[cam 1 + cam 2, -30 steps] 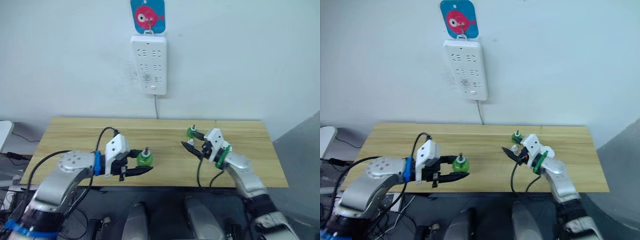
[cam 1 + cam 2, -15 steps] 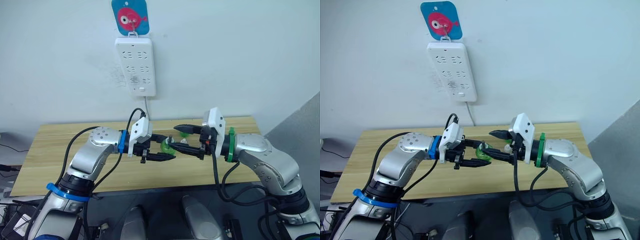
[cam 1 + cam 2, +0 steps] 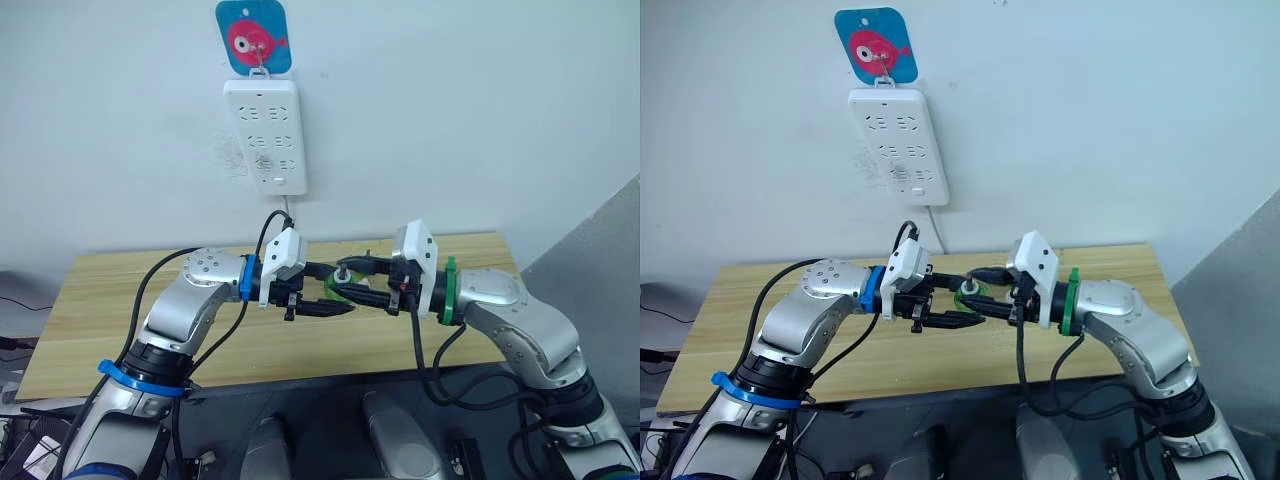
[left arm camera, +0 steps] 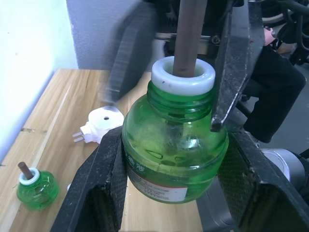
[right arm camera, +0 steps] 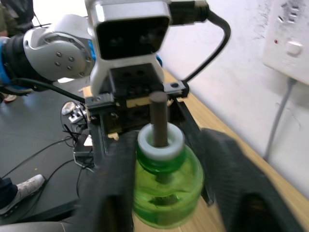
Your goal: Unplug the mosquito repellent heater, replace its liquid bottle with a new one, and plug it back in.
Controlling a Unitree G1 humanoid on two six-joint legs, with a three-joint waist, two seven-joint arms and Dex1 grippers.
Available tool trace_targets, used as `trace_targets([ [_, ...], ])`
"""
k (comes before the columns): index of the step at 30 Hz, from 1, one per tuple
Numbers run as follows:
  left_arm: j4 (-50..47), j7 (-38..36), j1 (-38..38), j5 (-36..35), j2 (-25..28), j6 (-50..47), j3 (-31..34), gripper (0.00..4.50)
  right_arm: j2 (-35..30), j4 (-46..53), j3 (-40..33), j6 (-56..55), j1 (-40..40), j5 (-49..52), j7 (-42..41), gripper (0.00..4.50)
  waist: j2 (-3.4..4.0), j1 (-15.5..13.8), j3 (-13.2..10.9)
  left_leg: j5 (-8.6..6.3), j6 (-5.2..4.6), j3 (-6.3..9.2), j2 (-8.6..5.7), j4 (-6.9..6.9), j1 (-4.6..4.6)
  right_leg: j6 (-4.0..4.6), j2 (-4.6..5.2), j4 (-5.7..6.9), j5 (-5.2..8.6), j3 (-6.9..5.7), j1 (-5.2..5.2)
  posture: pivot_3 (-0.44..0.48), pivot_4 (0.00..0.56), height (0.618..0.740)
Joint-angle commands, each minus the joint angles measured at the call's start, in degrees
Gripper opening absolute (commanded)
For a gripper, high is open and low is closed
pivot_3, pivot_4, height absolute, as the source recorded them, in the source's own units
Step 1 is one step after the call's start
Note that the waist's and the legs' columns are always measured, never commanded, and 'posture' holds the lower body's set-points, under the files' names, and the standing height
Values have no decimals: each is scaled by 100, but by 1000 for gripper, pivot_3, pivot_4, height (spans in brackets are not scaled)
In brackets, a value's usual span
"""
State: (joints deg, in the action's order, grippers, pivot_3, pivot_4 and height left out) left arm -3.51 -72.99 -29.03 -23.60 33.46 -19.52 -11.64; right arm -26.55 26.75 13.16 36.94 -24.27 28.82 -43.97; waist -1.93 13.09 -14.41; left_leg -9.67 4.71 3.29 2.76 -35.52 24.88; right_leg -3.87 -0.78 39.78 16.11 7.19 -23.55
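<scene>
The left tool [image 4: 169, 159] is clamped on a green bottle [image 4: 175, 150], held above the desk [image 3: 120, 300]; the right tool [image 5: 164, 179] is spread around the same bottle's neck, fingers not clearly touching; the heater [image 4: 100, 123] lies on the desk, unplugged, near a second bottle [image 4: 36, 187].

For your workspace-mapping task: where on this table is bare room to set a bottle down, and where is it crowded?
Bare wood at the table's left end and right end. Crowded at the middle: both hands, left and right, meet around a green bottle above it.
</scene>
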Motion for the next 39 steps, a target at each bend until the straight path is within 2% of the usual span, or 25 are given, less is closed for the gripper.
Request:
trace_targets([
  [1,-148,-35,21,-112,-29,30,94,2256,-33,50,-16,-135,-57,-39,-87,809,0,-1,5,0,0,1,0,0,0,0,0,0,0,0,0,-249,152,733],
  [7,-369,121,-40,-557,-36,-856,213,2256,-1,-2,-59,-204,-56,-49,-179,810,0,-4,7,0,0,2,0,-1,0,0,0,3,0,-1,0,-243,155,733],
  [11,-367,206,73,-446,-11,-759,292,2256,36,-54,-260,-147,-113,106,-175,810,0,-6,7,0,0,5,0,-1,-1,0,0,8,0,-4,0,-241,158,733],
  [13,-235,172,118,-255,43,-505,258,2988,-17,-58,-378,-124,-112,179,-205,810,0,-9,7,0,0,5,0,-1,-1,0,0,9,0,-4,0,-243,157,733],
  [14,-178,189,142,-205,61,-451,261,3206,-31,-55,-456,-81,-111,248,-194,810,0,-9,8,0,0,5,0,-1,-1,0,0,9,0,-4,0,-243,157,733],
  [17,-3,528,356,-211,16,-517,449,4178,86,-45,-979,302,-92,778,83,810,0,-15,8,0,0,6,0,-2,-1,0,0,10,0,-4,0,-247,155,733],
  [19,-75,738,498,-427,-57,-827,607,4189,242,-58,-1333,637,-55,1206,374,810,0,-18,10,0,0,6,0,-2,-1,0,0,12,0,-4,0,-247,156,733],
  [23,-614,1612,807,-1454,-487,-2094,1232,4189,684,-117,-2063,1276,132,2175,1180,810,-2,-30,13,0,0,14,0,-3,0,0,0,16,-1,-10,2,-241,157,733],
  [29,-1325,2859,1145,-2770,-1189,-3336,1832,4189,1374,-112,-2593,1827,303,3574,2509,810,1,-40,38,0,0,18,0,-14,1,-2,-1,19,-1,-12,7,-229,160,733],
  [35,-1473,4098,1074,-3807,-2060,-3841,2108,4189,2035,-89,-2651,1748,503,4853,3892,810,2,-43,110,0,-1,19,-1,-14,2,-2,-2,18,-1,-11,8,-222,157,733],
  [39,-1303,5104,862,-5149,-2537,-4067,2467,4189,2184,-78,-2549,1561,541,5388,4399,810,0,-44,133,-1,-1,19,-3,-20,2,-3,-2,15,-1,-11,12,-229,154,733],
])
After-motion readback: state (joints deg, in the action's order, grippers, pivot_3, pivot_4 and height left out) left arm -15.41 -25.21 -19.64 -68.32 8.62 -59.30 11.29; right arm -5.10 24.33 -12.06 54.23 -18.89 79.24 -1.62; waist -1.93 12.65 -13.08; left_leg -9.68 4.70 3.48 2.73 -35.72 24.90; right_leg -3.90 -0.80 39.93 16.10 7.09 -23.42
